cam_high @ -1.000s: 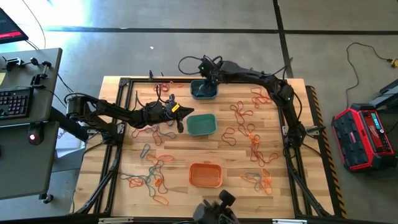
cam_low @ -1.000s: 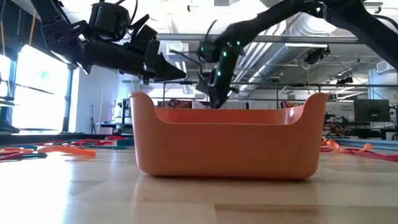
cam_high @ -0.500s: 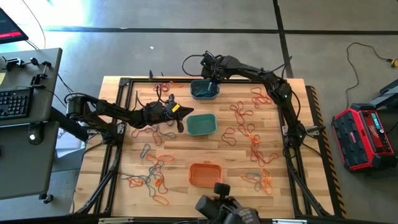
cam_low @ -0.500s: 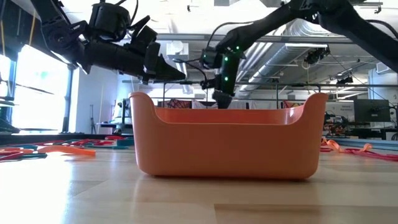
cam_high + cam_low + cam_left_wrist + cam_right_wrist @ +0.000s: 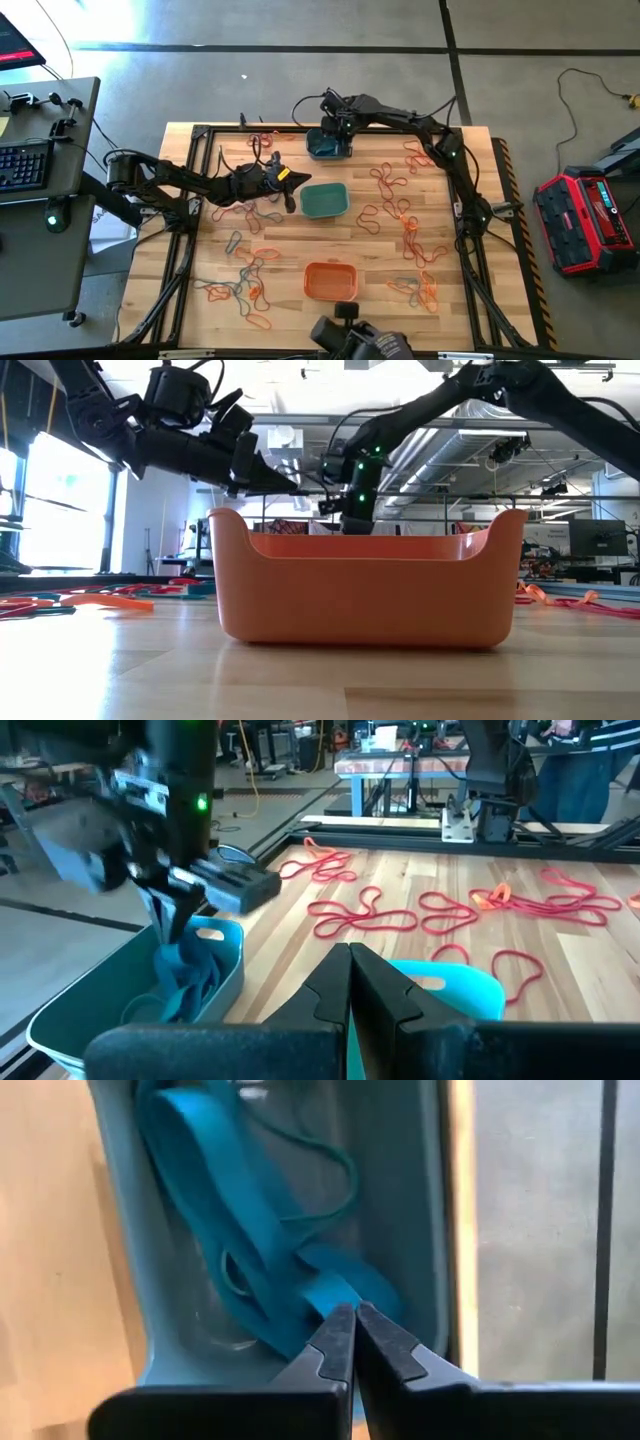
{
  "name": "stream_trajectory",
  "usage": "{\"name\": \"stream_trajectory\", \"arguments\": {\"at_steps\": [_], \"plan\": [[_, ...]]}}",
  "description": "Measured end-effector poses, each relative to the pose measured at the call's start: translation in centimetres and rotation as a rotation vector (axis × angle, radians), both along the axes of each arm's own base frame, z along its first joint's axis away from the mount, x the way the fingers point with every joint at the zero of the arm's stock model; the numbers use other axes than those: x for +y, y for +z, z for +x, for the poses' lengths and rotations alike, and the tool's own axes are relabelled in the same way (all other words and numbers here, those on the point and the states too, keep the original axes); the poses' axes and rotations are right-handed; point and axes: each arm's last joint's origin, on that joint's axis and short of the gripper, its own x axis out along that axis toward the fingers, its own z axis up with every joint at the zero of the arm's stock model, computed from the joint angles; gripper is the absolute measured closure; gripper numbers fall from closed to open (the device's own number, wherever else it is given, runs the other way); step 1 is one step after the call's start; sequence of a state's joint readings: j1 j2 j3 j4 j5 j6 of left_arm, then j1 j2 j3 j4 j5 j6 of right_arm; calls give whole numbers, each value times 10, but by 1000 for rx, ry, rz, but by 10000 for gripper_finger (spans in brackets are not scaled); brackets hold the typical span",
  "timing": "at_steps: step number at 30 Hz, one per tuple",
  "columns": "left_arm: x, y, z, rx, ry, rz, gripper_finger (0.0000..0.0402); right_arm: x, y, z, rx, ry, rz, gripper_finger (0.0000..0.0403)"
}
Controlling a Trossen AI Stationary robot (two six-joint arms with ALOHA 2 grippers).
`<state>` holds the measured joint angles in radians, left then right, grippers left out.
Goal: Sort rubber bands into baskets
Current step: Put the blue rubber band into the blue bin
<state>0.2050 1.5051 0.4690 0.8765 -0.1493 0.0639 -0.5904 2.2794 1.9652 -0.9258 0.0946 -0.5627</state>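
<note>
My right gripper reaches down into the grey-blue basket at the table's far edge, shut on a blue-teal rubber band. My left gripper waits shut just left of the teal-green basket, with nothing between its fingers. The orange basket stands near the front edge. Red rubber bands lie loose on the right of the table. Orange and teal ones lie on the left. My right gripper pinches one end of the wide blue-teal band between its two fingertips. The fingers come from above, pointing steeply down into the basket. The band hangs slack below them, and its lower part lies on the basket's floor.
A black frame rail runs along the table's edges. More red bands lie between the two far baskets and the right arm's base. A tangle of orange bands lies at the front right.
My right gripper has sunk toward the grey-blue basket and its wrist has rolled, staying shut on the band, which now reaches into the basket.
</note>
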Motion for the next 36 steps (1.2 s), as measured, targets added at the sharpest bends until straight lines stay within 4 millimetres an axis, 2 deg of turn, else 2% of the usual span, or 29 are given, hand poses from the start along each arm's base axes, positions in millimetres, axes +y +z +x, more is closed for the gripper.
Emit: {"name": "stream_trajectory", "arguments": {"at_steps": [2,9,16,19,24,29,32,36], "plan": [[0,0,0,2,0,0,401,5,-6,3,26,29,10,403],[0,0,0,4,7,0,401,16,-6,10,1,76,49,403],[0,0,0,5,8,0,401,22,25,8,-94,69,50,403],[0,-1,0,6,8,0,402,22,26,7,-103,42,56,403],[0,0,0,5,8,0,401,22,15,5,-92,1,69,403],[0,-1,0,10,7,-1,402,18,31,0,-91,-116,-51,403],[0,-1,0,13,7,-1,401,15,24,-9,-32,-195,-2,403],[0,-1,0,12,8,-1,401,11,9,-7,-1,-262,-14,403]]}}
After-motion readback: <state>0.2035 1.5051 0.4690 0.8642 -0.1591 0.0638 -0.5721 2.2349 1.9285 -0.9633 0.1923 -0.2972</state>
